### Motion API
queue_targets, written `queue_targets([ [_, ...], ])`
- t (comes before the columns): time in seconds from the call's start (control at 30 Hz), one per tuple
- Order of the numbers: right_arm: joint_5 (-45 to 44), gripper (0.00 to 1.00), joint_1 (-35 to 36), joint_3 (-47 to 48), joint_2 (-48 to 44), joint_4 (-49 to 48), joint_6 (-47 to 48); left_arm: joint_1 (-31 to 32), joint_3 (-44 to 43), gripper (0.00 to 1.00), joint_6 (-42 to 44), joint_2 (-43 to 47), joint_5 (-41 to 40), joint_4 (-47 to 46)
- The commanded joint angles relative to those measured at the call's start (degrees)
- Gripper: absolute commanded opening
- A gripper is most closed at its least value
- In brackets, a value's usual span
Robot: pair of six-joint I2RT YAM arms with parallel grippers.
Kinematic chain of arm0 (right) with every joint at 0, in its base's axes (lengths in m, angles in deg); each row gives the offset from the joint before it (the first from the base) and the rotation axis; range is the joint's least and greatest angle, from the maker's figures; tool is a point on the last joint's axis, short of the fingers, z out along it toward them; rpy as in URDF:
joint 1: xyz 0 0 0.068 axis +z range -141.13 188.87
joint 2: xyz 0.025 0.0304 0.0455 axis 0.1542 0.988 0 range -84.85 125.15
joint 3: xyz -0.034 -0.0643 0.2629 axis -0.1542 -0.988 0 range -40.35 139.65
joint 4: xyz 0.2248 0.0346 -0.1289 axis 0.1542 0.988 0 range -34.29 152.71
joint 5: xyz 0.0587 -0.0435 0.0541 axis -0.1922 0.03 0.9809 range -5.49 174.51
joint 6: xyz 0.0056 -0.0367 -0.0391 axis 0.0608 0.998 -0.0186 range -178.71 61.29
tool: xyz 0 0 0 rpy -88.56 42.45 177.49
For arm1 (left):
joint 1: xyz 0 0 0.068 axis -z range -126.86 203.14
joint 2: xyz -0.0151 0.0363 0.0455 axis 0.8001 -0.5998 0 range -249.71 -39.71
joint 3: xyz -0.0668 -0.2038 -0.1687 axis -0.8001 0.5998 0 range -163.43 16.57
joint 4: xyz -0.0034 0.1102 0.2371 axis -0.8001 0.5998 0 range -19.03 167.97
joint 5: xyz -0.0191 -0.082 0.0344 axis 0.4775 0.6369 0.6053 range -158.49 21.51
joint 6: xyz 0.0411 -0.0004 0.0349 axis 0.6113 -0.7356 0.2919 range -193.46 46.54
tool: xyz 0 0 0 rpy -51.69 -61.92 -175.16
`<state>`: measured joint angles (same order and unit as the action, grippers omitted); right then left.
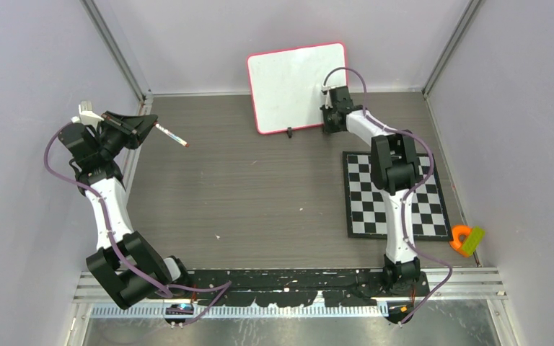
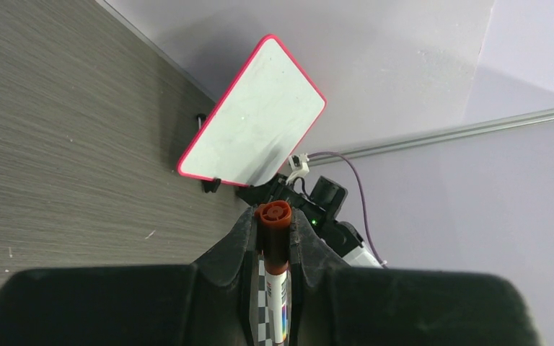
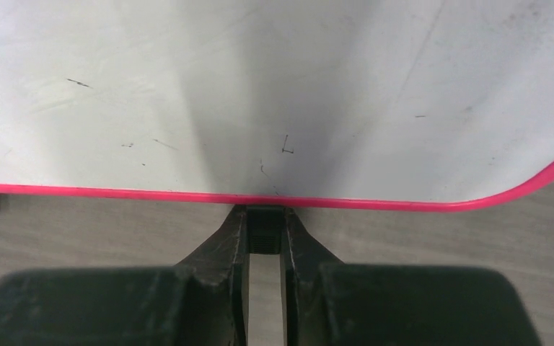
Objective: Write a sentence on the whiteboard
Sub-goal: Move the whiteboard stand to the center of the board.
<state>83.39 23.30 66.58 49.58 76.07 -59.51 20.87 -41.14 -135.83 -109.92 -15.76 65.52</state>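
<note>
Grey wood-grain tabletop [image 1: 260, 202] was seen enclosed by pale walls, and the whiteboard [image 1: 296, 86] was stood upright at its far edge, close to the back wall. Only faint dark specks and smudges were made out on the white face. The right gripper [image 3: 265, 214] was clamped narrow on the whiteboard at a small black foot [image 3: 265, 234] just under the red-pink rim, near the board's right-hand lower corner. The left gripper [image 2: 275, 220] was held well to the left of the whiteboard, shut on a marker [image 2: 275, 252] whose brownish-red end was pointed towards the board. A black-and-white checkered board [image 1: 397, 209] was laid flat near the whiteboard, to its right and nearer the arm bases. An orange-and-green object [image 1: 466, 239] was set well apart from the whiteboard, beyond the checkered board.
</note>
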Motion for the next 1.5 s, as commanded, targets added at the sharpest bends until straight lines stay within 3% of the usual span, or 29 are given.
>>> queue_targets([
  [0.0,4.5,0.00,0.8,-8.2,-9.6,1.2,-0.4,0.2,-0.1,0.00,1.1,0.3,1.2,-1.5],
  [0.5,6.8,0.00,11.6,-34.7,-28.1,0.2,-0.4,0.1,0.7,0.00,1.8,2.7,1.9,0.2],
  [0.83,5.7,0.00,20.6,-47.0,-38.4,3.9,-4.1,0.1,-1.3,0.00,4.4,5.2,2.5,4.1],
  [1.07,2.9,0.00,21.4,-52.4,-46.6,5.3,-6.8,0.1,-2.7,0.00,4.8,6.6,2.3,5.3],
  [1.1,4.0,0.04,21.4,-52.8,-47.5,5.5,-6.4,0.1,-2.7,0.00,4.8,6.7,2.3,5.3],
  [1.17,6.5,0.30,21.9,-52.6,-48.3,7.7,-6.0,0.2,-2.6,0.00,5.0,6.9,2.2,5.3],
  [1.23,8.4,0.41,22.5,-53.0,-48.6,9.4,-5.1,0.2,-2.5,0.00,5.3,7.0,2.0,5.3],
  [1.33,10.1,0.53,22.6,-53.9,-49.3,10.2,-3.7,0.5,-2.8,0.00,5.8,6.9,1.9,7.1],
  [1.47,14.9,0.57,22.8,-53.3,-49.4,11.8,-2.2,2.0,-4.1,0.00,6.9,6.3,1.9,7.9],
])
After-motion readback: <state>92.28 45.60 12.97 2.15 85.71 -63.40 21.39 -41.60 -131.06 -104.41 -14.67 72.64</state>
